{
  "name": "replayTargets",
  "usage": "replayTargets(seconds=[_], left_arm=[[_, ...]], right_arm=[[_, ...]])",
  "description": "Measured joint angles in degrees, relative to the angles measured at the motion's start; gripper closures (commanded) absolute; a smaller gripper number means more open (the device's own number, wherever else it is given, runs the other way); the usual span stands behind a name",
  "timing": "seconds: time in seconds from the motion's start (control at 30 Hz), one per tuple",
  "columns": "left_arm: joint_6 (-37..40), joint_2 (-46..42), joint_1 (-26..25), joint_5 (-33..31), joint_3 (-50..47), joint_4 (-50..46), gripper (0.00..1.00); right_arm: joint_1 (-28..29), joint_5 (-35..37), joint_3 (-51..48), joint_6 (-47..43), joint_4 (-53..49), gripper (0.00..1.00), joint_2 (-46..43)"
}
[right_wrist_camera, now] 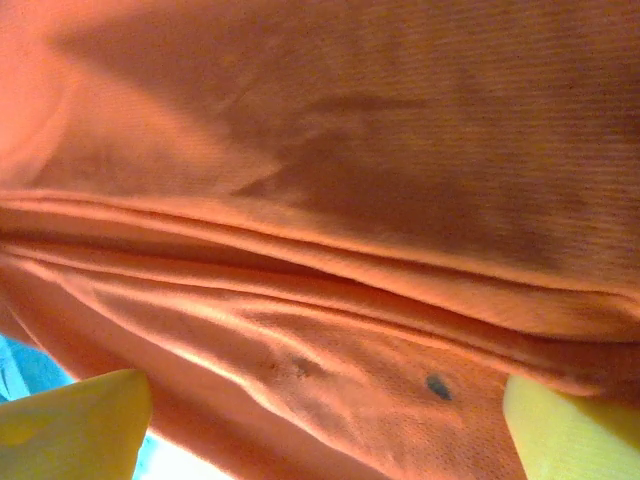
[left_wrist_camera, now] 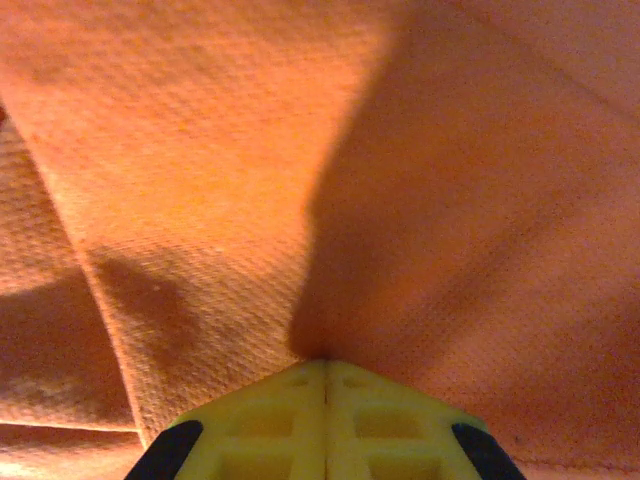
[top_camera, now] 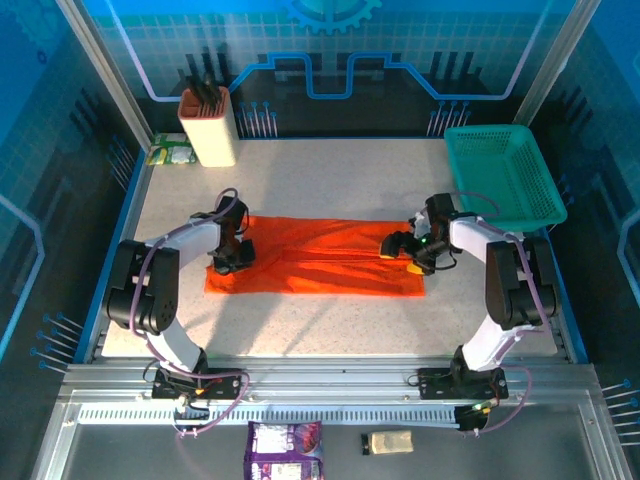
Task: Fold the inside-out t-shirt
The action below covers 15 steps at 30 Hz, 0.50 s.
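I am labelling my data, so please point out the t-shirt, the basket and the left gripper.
t-shirt (top_camera: 320, 260), top view, middle of the cloth.
basket (top_camera: 500, 175), top view, bare mesh floor.
left gripper (left_wrist_camera: 325, 370), left wrist view, tips of shut fingers.

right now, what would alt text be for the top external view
An orange-red t-shirt lies as a long flat strip across a speckled table, the left gripper down on its left end and the right gripper on its right end. A teal mesh basket sits at the far right corner, a beige holder far left.
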Motion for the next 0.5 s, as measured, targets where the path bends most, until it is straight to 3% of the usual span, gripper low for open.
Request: replayTargets(seconds=[0.27,0.5], left_arm=[[0.15,-1.05,0.39,0.39,-0.13,0.52,0.93],[-1.44,-10.29,-0.28,1.44,-0.13,-0.55,0.93]], right_arm=[[-1.40,0.59,-0.52,0.94,1.42,0.09,-1.25],[-1.36,-1.57,1.51,1.31,1.25,0.11,-4.39]])
